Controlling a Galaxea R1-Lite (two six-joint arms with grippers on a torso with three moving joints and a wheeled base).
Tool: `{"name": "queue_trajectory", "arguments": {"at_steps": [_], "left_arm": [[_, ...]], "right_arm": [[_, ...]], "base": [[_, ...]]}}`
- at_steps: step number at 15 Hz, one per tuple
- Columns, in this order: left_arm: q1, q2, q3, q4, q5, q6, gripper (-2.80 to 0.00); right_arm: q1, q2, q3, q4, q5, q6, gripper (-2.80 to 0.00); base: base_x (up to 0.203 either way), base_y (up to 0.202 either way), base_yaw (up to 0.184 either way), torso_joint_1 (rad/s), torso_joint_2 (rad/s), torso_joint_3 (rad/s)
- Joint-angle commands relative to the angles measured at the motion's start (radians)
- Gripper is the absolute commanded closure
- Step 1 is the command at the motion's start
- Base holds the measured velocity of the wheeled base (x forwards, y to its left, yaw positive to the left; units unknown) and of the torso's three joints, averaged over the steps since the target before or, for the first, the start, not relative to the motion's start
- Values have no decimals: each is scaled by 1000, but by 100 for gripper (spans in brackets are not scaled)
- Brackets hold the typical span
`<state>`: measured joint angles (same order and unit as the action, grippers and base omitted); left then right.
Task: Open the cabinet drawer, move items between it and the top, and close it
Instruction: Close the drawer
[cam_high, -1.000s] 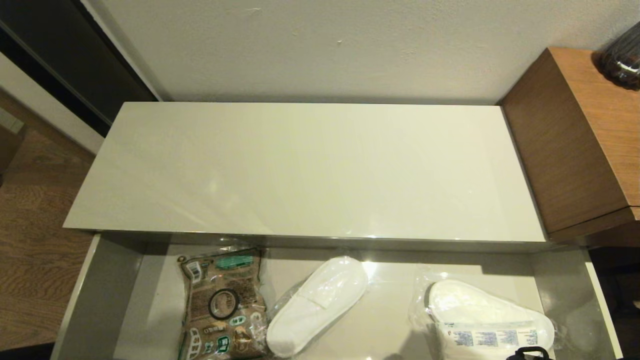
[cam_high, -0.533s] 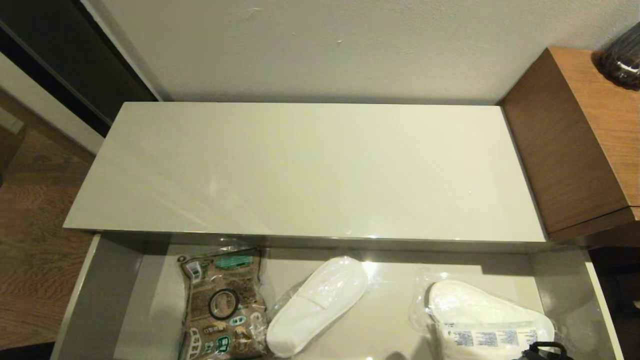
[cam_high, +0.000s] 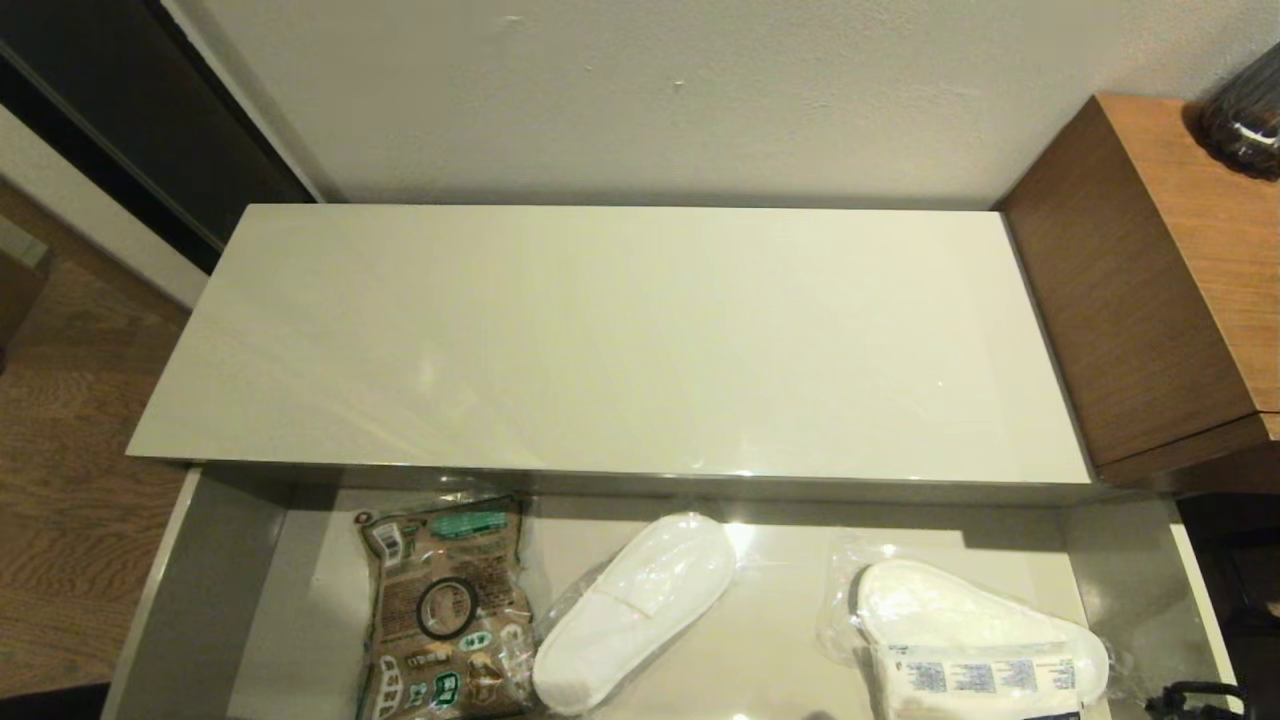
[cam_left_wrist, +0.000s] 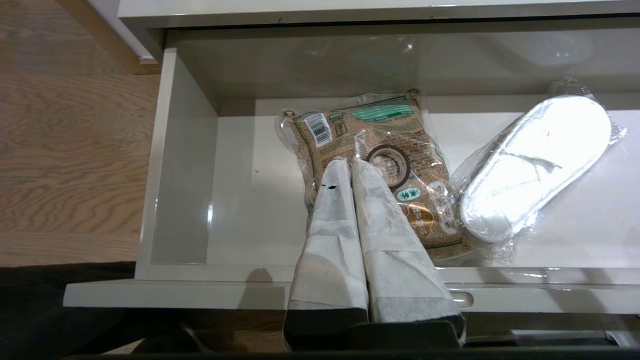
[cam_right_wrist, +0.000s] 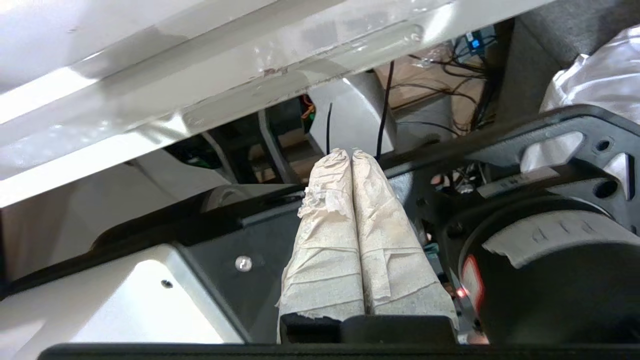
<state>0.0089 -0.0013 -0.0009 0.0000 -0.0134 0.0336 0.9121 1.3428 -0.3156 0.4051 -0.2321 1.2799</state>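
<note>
The cabinet drawer (cam_high: 200, 600) stands pulled out below the bare cream top (cam_high: 620, 340). Inside it, a black tape roll (cam_high: 420, 607) rests on the brown printed bag (cam_high: 440, 540). A white slipper in clear plastic (cam_high: 640, 605) lies mid-drawer. At the right, a white packet with blue print (cam_high: 985, 675) lies on a second wrapped slipper (cam_high: 950, 610). My left gripper (cam_left_wrist: 347, 165) is shut and empty, hovering over the bag just beside the tape roll (cam_left_wrist: 389, 148) and left of the slipper (cam_left_wrist: 535, 165). My right gripper (cam_right_wrist: 351, 154) is shut and empty, below and in front of the drawer's front panel (cam_right_wrist: 200, 100).
A taller brown wooden unit (cam_high: 1150, 280) stands against the cabinet's right end. Wooden floor (cam_high: 60, 480) lies to the left. A black part of my right arm (cam_high: 1195, 695) shows at the drawer's front right corner. One handle slot (cam_left_wrist: 462, 300) shows in the drawer front.
The black part of my right arm slid right along the lower edge, from beside the packet to the drawer's right corner. Items and drawer have not moved.
</note>
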Motion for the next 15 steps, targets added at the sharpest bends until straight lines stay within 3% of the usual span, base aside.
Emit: {"name": "queue_trajectory", "arguments": {"at_steps": [1,6,10,15], "left_arm": [[0,1,0,0,0,0,0],[-1,1,0,0,0,0,0],[0,1,0,0,0,0,0],[0,1,1,0,0,0,0]], "right_arm": [[1,-20,-7,0,2,5,0],[5,67,12,-8,41,-3,0],[60,106,6,-10,73,0,0],[102,234,10,-71,174,9,0]], "base": [[0,0,0,0,0,0],[0,0,0,0,0,0],[0,0,0,0,0,0],[0,0,0,0,0,0]]}}
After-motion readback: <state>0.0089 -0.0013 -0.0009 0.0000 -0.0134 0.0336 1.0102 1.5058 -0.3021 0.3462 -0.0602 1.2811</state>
